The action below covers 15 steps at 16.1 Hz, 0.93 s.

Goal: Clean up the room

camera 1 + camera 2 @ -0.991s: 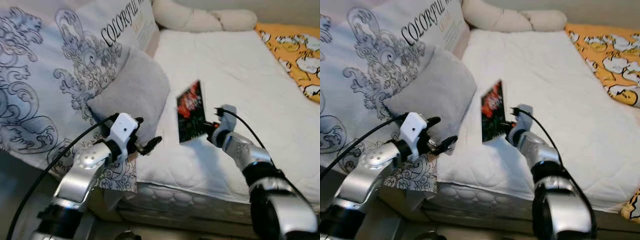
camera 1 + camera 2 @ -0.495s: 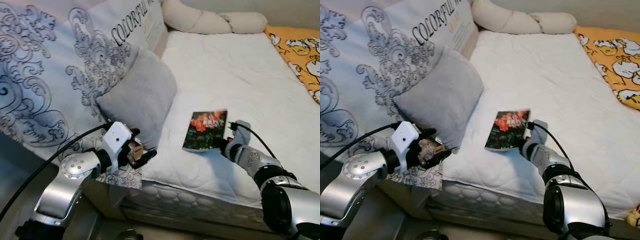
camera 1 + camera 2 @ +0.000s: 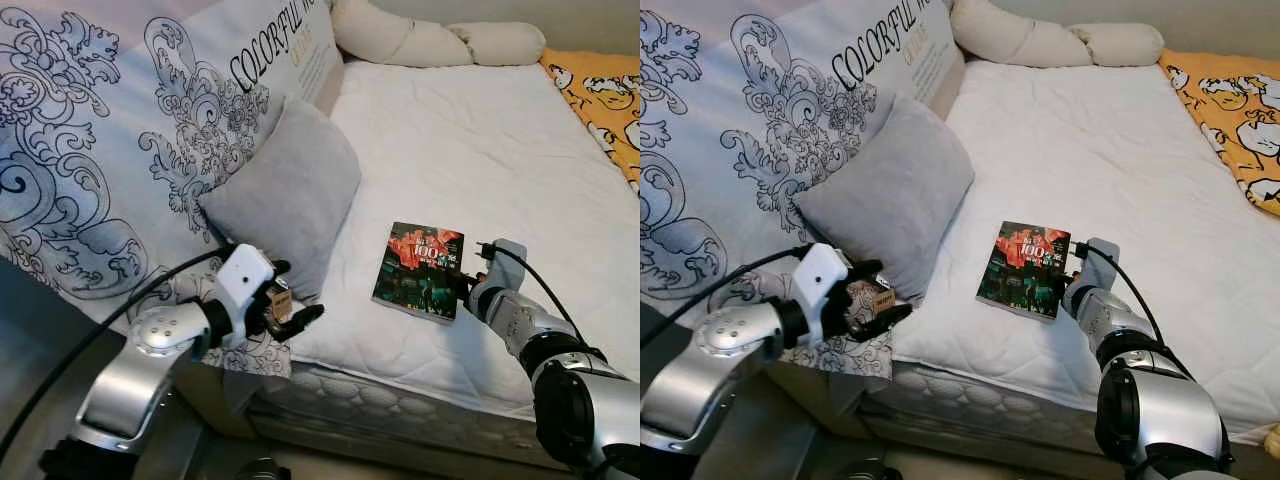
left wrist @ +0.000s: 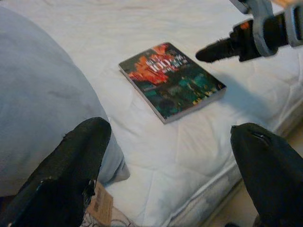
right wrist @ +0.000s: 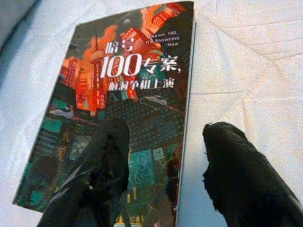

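The red-and-teal paperback book (image 3: 421,271), upright a second ago, now lies flat on the white quilted bed (image 3: 480,150), right gripper (image 5: 165,156) at its 3 o'clock edge, fingers parted, released

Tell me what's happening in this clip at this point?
The robot stands at a bed. Its right gripper is at the right edge of a book lying flat on the white mattress, fingers open, one over the cover and one beside it. The left gripper hangs open by the grey pillow, holding nothing.
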Motion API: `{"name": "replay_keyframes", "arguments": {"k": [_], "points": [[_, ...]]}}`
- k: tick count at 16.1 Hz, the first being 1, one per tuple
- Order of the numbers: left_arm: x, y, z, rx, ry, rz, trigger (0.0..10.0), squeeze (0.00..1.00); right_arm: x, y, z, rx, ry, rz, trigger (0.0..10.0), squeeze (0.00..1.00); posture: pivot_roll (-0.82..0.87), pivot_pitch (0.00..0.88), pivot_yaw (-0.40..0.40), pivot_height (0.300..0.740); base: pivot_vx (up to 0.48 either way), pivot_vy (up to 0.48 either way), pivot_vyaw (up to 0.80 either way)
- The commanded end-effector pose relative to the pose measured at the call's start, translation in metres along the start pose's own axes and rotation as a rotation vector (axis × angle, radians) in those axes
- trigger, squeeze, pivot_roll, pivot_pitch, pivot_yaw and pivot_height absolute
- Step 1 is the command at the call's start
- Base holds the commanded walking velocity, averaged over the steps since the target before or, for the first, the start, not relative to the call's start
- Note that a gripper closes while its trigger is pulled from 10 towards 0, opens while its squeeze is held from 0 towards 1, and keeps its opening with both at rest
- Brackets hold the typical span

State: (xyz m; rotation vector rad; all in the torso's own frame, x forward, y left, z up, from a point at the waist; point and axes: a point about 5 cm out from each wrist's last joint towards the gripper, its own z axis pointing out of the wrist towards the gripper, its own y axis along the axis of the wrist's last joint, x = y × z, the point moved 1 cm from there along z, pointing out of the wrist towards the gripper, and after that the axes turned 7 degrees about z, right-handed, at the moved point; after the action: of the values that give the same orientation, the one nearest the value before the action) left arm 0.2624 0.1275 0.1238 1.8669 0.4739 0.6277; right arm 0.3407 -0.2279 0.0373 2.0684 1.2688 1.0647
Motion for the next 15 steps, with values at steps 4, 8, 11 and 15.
{"name": "replay_keyframes", "arguments": {"k": [4, 8, 11, 15], "points": [[0.002, 0.0, 0.01, -0.024, 0.024, -0.02, 10.0, 0.0, 0.01, -0.005, -0.003, 0.029, 0.244, -0.106, 10.0, 1.0, 0.05, 0.0, 0.026, 0.74, 0.0, 0.0, 0.0], [-0.009, -0.002, 0.023, 0.006, -0.097, -0.007, 10.0, 0.0, 0.023, -0.027, -0.016, 0.289, 0.628, -0.573, 10.0, 1.0, 0.0, 0.0, 0.038, 0.74, 0.0, 0.0, 0.0], [-0.013, -0.009, 0.026, 0.076, -0.156, -0.021, 10.0, 0.0, 0.025, -0.034, -0.021, 0.407, 0.706, -0.672, 10.0, 1.0, -0.01, 0.0, 0.048, 0.74, 0.0, 0.0, 0.0], [-0.014, -0.012, 0.027, 0.114, -0.181, -0.031, 10.0, 0.0, 0.015, -0.037, -0.014, 0.406, 0.536, -0.775, 10.0, 1.0, 0.0, 0.0, 0.049, 0.74, 0.0, 0.0, 0.0]]}}
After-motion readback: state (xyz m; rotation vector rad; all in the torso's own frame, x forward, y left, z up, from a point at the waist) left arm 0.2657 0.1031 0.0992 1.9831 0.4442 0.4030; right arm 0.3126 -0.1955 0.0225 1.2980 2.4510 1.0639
